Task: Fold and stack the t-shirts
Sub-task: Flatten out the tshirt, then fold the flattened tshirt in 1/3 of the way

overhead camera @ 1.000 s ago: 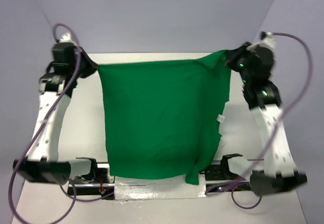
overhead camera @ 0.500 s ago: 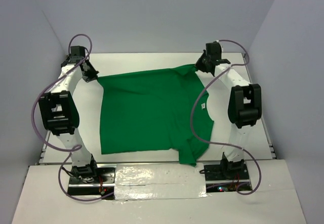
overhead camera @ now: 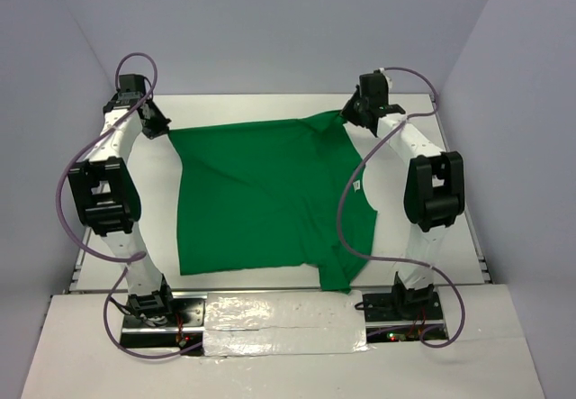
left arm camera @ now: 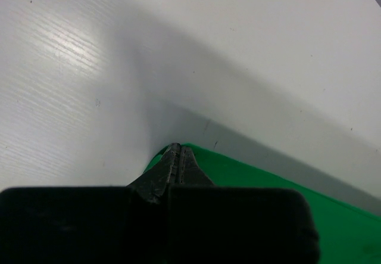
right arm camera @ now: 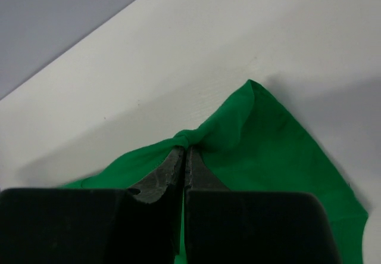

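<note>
The green t-shirt (overhead camera: pixel 261 201) lies spread over the middle of the white surface (overhead camera: pixel 252 109), mostly flat. Its far hem runs close to the far edge, and 1 sleeve (overhead camera: pixel 337 277) droops over the near edge towards the right corner. The right side is rumpled, with a small white label (overhead camera: pixel 358 185) showing.

The left end effector (overhead camera: pixel 162 129) sits at the shirt's far left corner. Its jaws are pressed fully together, with the green corner caught right at their tips. The right end effector (overhead camera: pixel 347 116) is at the far right corner, equally closed, pinching a small gathered bunch of cloth.

The fabric looks light, thin and limp. It will probably sag and crease wherever it is unsupported and drag across the surface rather than slide cleanly. It has no stiffness to push against, so it is best taken at corners, hem or shoulder seams, with 2 holds kept apart so the cloth between them stays taut.
</note>
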Available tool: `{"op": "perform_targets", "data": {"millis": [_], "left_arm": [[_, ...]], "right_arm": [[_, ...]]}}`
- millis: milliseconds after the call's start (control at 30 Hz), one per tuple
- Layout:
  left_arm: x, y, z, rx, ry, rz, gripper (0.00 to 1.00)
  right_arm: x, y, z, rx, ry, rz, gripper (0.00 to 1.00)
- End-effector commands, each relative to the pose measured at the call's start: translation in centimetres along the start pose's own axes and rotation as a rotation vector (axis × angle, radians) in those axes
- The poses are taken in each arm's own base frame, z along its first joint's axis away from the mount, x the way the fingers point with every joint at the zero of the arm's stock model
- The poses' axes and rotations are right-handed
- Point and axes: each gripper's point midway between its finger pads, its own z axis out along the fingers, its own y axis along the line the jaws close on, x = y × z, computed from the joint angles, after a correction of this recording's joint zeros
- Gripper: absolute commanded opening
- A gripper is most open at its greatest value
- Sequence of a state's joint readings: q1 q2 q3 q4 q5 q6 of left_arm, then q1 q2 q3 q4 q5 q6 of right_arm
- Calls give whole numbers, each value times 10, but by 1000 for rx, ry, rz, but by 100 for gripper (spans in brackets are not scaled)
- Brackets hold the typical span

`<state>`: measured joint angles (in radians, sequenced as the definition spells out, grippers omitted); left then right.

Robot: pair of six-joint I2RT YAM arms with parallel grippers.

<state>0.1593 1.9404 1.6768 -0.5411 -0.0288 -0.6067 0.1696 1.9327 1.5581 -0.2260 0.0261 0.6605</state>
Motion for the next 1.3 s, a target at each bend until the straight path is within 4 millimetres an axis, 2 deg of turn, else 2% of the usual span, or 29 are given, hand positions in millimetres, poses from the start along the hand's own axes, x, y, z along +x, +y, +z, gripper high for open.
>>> {"op": "perform_targets", "data": {"millis": [0, 33, 67, 100, 167, 200, 233, 267, 300, 367, 433, 467, 500, 567, 633, 667, 700, 733, 800, 833, 900, 933, 1000, 1033, 1133, 1167, 1200, 1267], "left_arm": [[-19, -3, 8, -2, -29, -14, 0], [-17, -2, 15, -6, -19, -15, 0], [-24, -6, 15, 1, -32, -17, 0], [-22, -5, 21, -7, -21, -20, 0], [-30, -10, 21, 3, -35, -20, 0], [-28, -10, 27, -2, -24, -22, 0], [-31, -11, 29, 2, -27, -24, 0], [-39, -16, 28, 14, -44, -24, 0], [-38, -15, 35, 9, -33, -26, 0], [-47, -24, 36, 29, -44, -24, 0], [-45, -24, 45, 25, -27, -24, 0], [-55, -28, 43, 34, -48, -19, 0], [-53, -27, 48, 25, -38, -14, 0], [-59, -25, 42, 8, -50, 3, 0], [-60, -18, 36, -3, -49, 2, 0], [-66, -21, 24, 14, -72, 4, 0], [-67, -20, 20, 19, -79, 1, 0], [-59, -12, 21, 9, -60, -4, 0], [-62, -14, 8, 33, -73, -5, 0], [-54, -9, 10, 23, -54, -5, 0], [-52, -8, 2, 27, -62, -5, 0], [-42, -3, 5, 17, -41, -7, 0], [-38, -6, -3, 42, -38, -13, 0], [-25, 0, 1, 33, -12, -21, 0], [-15, 0, -12, 57, -15, -30, 0], [-11, 2, -13, 56, -10, -33, 0], [-3, 4, -10, 59, 4, -36, 0], [1, 5, -13, 63, 10, -34, 0]], "right_arm": [[-65, 33, -17, -43, -153, -27, 0], [-66, 34, -12, -42, -152, -30, 0], [-62, 31, -1, -31, -139, -35, 0], [-72, 38, 0, -42, -155, -34, 0], [-68, 37, 18, -33, -141, -36, 0], [-80, 45, 17, -50, -165, -34, 0], [-82, 48, 20, -57, -167, -29, 0], [-77, 47, 32, -57, -156, -26, 0], [-88, 57, 32, -82, -179, -21, 0], [-92, 65, 38, -109, -181, -8, 0], [-98, 76, 47, -135, -193, -3, 0], [-98, 78, 50, -138, -185, -3, 0], [-101, 84, 53, -150, -193, -6, 0], [-97, 82, 55, -138, -177, -12, 0], [-94, 86, 42, -145, -178, -11, 0], [-77, 71, 48, -116, -148, -9, 0], [-83, 75, 31, -129, -163, -3, 0], [-65, 59, 35, -97, -127, 9, 0], [-57, 54, 26, -96, -117, 16, 0], [-51, 51, 17, -98, -113, 22, 0], [-48, 47, 11, -95, -112, 25, 0], [-45, 45, 8, -89, -105, 21, 0], [-36, 37, 8, -67, -80, 12, 0], [-27, 29, 8, -47, -59, 10, 0], [-20, 21, -8, -38, -60, 11, 0], [-18, 18, -11, -35, -62, 12, 0], [-8, 9, -12, -19, -46, 7, 0], [-7, 5, -23, -9, -54, 10, 0]]}}
